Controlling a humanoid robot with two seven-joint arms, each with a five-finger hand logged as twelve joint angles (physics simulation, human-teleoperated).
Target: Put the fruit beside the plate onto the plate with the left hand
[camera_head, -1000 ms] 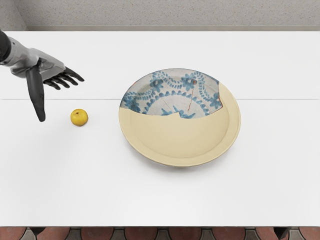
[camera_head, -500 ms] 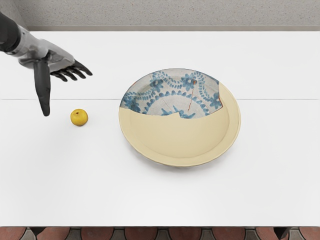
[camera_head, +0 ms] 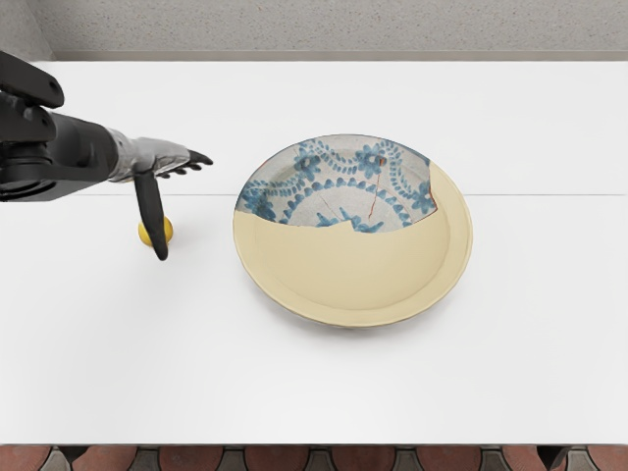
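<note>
Left of the plate (camera_head: pixel 345 290), the yellow fruit (camera_head: pixel 168 229) sits on the counter (camera_head: pixel 294 392), not yet lifted. The left robot hand (camera_head: pixel 157 163) hovers over it, fingers spread and holding nothing, thumb hanging across it. Grasping, carrying and placing are all left to do.

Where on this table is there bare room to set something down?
Bare: the table in front of the plate, right of it, and behind it. Crowded: left of the plate, where the left hand hangs over the fruit.
</note>
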